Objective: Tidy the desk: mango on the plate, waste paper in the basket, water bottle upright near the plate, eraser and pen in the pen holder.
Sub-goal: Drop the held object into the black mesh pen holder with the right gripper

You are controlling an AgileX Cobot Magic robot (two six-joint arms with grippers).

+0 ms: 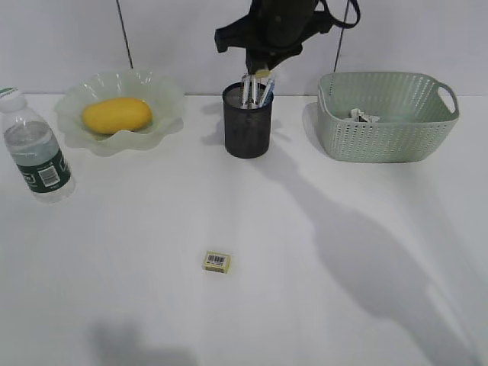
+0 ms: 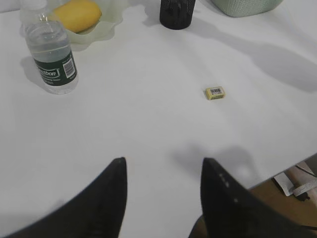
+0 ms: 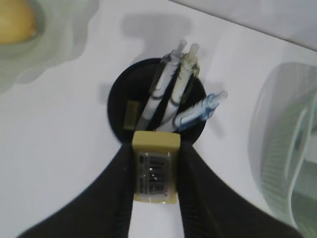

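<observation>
Gripping a yellow barcoded eraser (image 3: 154, 173) above pen holder (image 3: 156, 101).

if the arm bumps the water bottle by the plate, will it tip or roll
The water bottle stands upright and looks largely full, so it is probably fairly heavy and steady against a light nudge. It is tall and narrow, so a push near the cap could topple it. Once down, its round body would likely roll.

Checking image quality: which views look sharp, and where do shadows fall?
Exterior view: sharp, the arm's broad shadow crossing the desk toward the lower right. Right wrist view: soft; held eraser and pen holder slightly blurred. Left wrist view: tool dark, bottle clear.
</observation>
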